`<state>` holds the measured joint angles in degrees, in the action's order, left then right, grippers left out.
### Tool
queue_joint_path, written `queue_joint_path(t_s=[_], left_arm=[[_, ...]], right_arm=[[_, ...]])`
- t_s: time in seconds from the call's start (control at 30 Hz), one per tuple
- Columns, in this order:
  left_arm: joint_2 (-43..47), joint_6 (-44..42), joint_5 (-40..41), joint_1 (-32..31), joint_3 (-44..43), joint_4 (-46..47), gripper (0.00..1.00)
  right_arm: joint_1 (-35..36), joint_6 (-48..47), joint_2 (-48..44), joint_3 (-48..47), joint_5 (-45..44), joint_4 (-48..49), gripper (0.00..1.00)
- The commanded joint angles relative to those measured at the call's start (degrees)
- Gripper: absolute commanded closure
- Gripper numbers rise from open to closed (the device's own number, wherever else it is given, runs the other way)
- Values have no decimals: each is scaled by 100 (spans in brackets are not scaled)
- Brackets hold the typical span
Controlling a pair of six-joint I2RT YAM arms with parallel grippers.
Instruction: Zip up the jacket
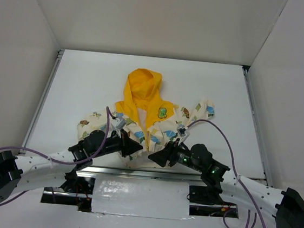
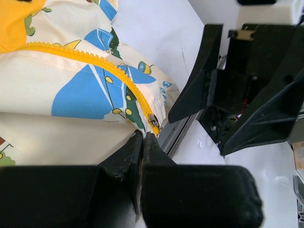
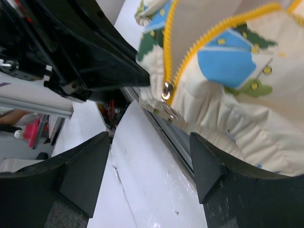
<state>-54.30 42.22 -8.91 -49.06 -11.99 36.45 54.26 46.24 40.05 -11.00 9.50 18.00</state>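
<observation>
jacket [image 1: 150,116]: lying flat, mid-counter [image 1: 85,80]
zipper pull [image 3: 167,90]: sitting at jacket's bottom hem, teeth splitting apart above it
left end effector [image 2: 142,140]: fingers pressing together, tips touching jacket hem beside zipper pull; can't tell if pinching fabric
right end effector [image 3: 148,142]: fingers standing apart, hovering just off jacket hem

I'm running this from afar in what looks like a robotics lab cell rather than a home or shop. A plain white table [image 1: 89,85] is boxed in by bare white walls [image 1: 151,16], with aluminium rails [image 1: 43,97] along its sides. Two arms [image 1: 43,165] are bolted at the near edge, purple cables [image 1: 229,146] loop loose from them, and silver tape [image 1: 137,199] covers the front.
</observation>
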Motion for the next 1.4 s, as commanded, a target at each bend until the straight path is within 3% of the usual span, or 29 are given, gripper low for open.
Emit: queue_joint_path(t_s=[0.0,0.2,0.63,0.93,1.37], left_arm=[[-36,-64,-85,-34,-216,337,100],[-247,-65,-173,-34,-339,424,100],[-564,-47,-313,-34,-453,574,100],[-599,-21,-287,-34,-401,671,100],[-502,-12,-270,-34,-366,644,100]], right_arm=[[111,421,134,274,175,1073,25],[111,474,705,521,-18,1987,26],[164,509,1874,441,43,2963,29],[243,544,1883,415,-71,3008,48],[296,746,2173,397,-475,2929,62]])
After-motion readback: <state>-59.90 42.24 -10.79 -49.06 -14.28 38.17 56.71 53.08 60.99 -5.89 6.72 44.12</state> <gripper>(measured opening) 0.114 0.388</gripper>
